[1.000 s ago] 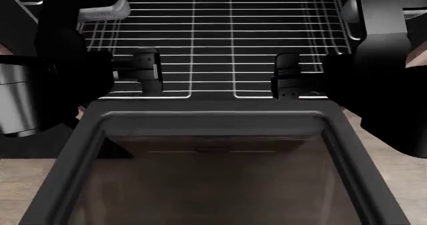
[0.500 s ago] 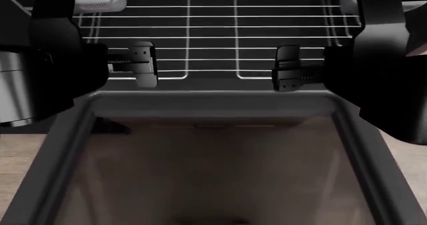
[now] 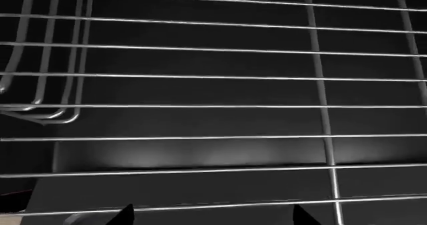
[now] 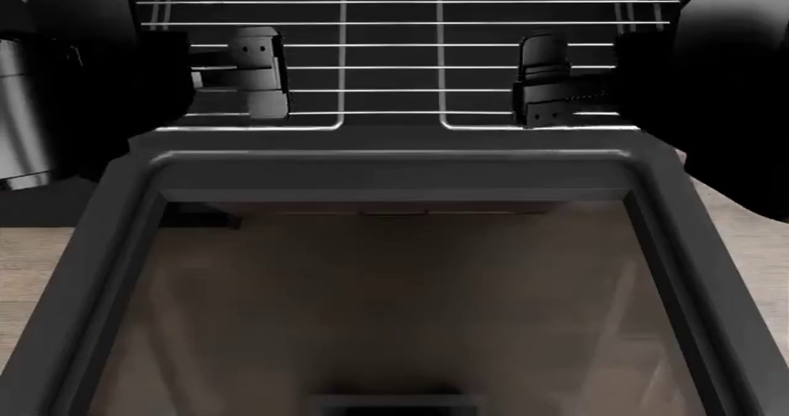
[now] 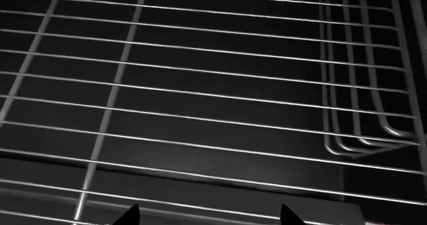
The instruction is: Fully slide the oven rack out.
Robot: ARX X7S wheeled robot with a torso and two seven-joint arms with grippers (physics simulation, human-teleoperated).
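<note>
The oven rack (image 4: 392, 46) is a silver wire grid whose two front loops end just behind the open oven door (image 4: 394, 171). My left gripper (image 4: 228, 72) sits over the left loop, one finger (image 4: 259, 74) showing. My right gripper (image 4: 577, 85) sits over the right loop, one finger (image 4: 542, 79) showing. In the left wrist view the rack (image 3: 200, 77) fills the frame and the left gripper (image 3: 212, 216) has its tips wide apart with a rod crossing between them. In the right wrist view the rack (image 5: 200, 100) looks the same, with the right gripper (image 5: 208, 215) open.
The door lies flat toward me with a glass pane (image 4: 394, 305). Wire side guides show at the cavity walls (image 3: 60, 85) (image 5: 360, 110). The silver cylinder (image 4: 18, 111) at left is part of my left arm. Wooden floor (image 4: 25, 277) flanks the door.
The rack, both grippers and the door's far edge have shifted up in the head view, and more of the door shows. Both grippers keep the same places on the rack's front.
</note>
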